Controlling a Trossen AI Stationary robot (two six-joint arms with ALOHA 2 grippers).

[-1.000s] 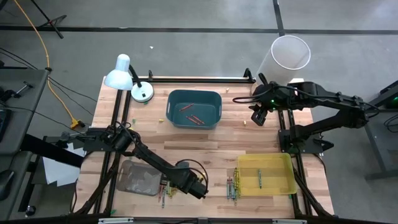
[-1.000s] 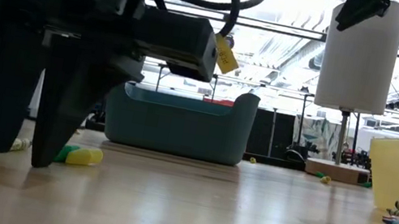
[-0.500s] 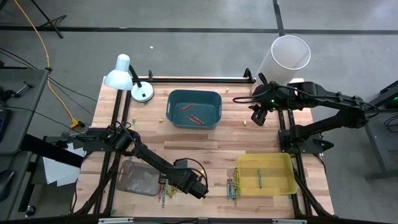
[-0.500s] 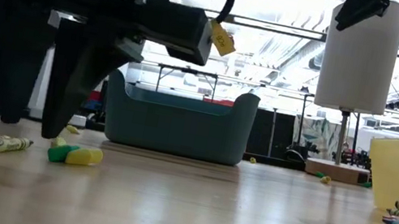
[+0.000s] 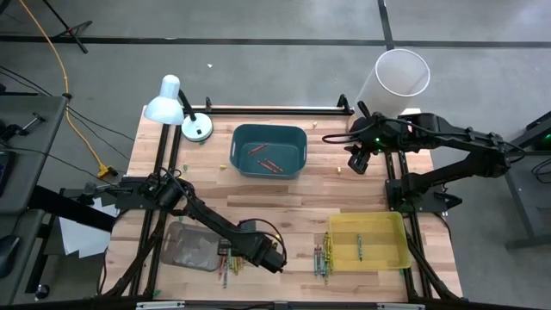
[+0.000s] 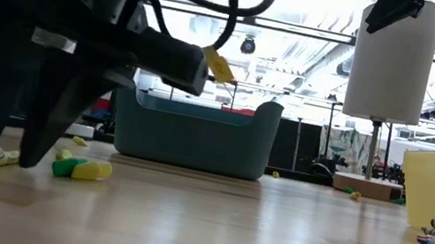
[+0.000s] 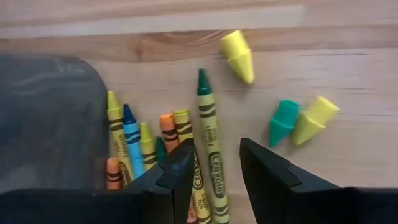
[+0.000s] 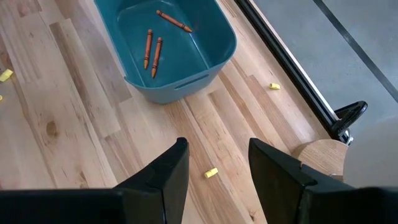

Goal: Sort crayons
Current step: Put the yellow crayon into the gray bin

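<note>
My left gripper [image 7: 216, 155] points down, open, over a pile of crayons [image 5: 229, 258] at the near left, beside a clear grey tray [image 5: 194, 247]. Its fingers stand on either side of a green crayon [image 7: 210, 130] that lies flat on the wood; in the low view its tips [image 6: 3, 158] are close to the table. More crayons lie in a row [image 5: 321, 254] next to the yellow tray [image 5: 392, 250]. Red-orange crayons [image 8: 152, 50] lie in the teal bin [image 5: 297, 142]. My right gripper [image 8: 217, 146] waits open, high over the far right [image 5: 357, 162].
Broken yellow and green stubs [image 7: 298, 121] lie on the wood by the left gripper. A white desk lamp [image 5: 172, 103] stands at the far left and a lamp with a white cylindrical shade at the far right. A black rail [image 5: 275, 109] runs along the far edge.
My left gripper rose a little off the table, then came down again slightly toward the table's left edge, rolling a bit about its own axis. The gap between its fingers looks the same. The crayons lie where they were.
</note>
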